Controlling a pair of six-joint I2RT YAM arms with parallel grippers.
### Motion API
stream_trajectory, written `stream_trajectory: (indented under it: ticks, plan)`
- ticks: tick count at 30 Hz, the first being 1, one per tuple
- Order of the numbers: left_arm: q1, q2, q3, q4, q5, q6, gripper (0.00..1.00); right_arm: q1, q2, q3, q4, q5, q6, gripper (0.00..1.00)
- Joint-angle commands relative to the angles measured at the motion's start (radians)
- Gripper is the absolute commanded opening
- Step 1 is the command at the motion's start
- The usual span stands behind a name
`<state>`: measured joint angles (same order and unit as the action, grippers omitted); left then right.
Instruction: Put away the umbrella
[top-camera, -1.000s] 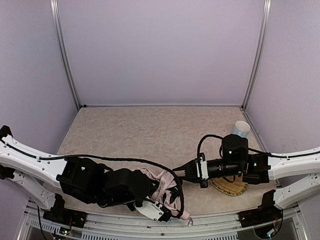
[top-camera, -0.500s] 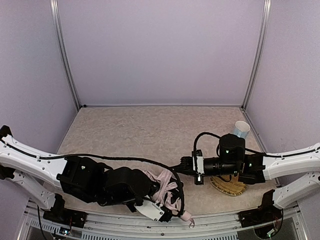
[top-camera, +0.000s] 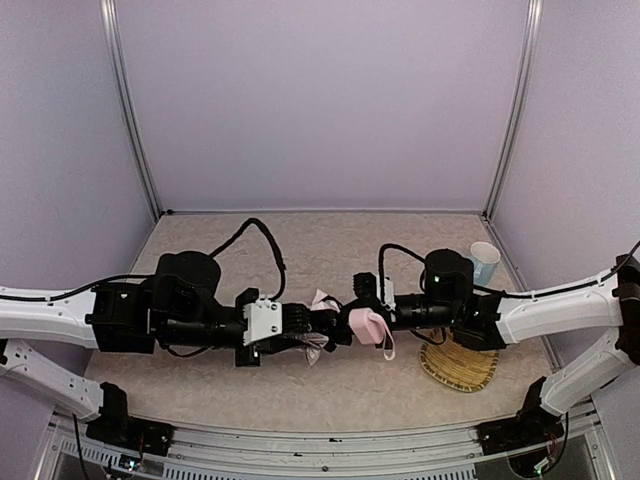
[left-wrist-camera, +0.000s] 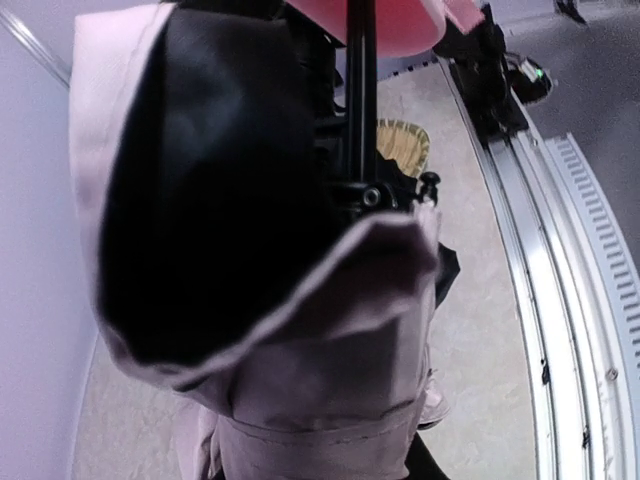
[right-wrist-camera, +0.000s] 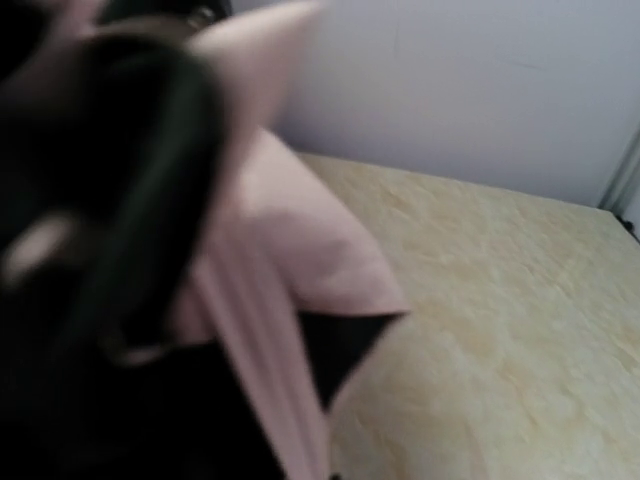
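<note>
From above, I see both arms reaching inward and meeting over the counter (top-camera: 250, 255), to the left of the woven straw tray (top-camera: 460, 368). The umbrella (top-camera: 322, 302) hangs between them, off the counter, with its long axis running left to right, towards the tray. My left hand (top-camera: 305, 325) is buried in the bunched pink and black canopy and looks clenched on it. The thin black shaft (left-wrist-camera: 360, 90) leads away from that hand to the pale pink handle (top-camera: 367, 325). My right hand (top-camera: 360, 305) sits just beside the handle, on the tray side, and is nearer to it. Its wrist view is blurred, so I cannot tell whether it grips. A paper cup (top-camera: 484, 262) stands beyond the tray.
</note>
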<state>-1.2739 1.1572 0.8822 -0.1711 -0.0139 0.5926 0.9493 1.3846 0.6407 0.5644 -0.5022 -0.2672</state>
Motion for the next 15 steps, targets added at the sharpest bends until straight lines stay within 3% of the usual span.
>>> stream_trajectory:
  ticks: [1, 5, 15]
  plan:
    - [0.059, -0.081, -0.013, 0.379, 0.142, -0.283, 0.0, -0.051, 0.066, -0.002, -0.092, -0.009, 0.103, 0.0]
    - [0.116, -0.07, -0.035, 0.402, -0.003, -0.394, 0.0, -0.052, 0.088, 0.002, -0.093, -0.084, 0.165, 0.0]
    - [0.305, -0.084, -0.119, 0.52, -0.109, -0.604, 0.0, -0.045, 0.146, 0.014, -0.106, -0.174, 0.276, 0.0]
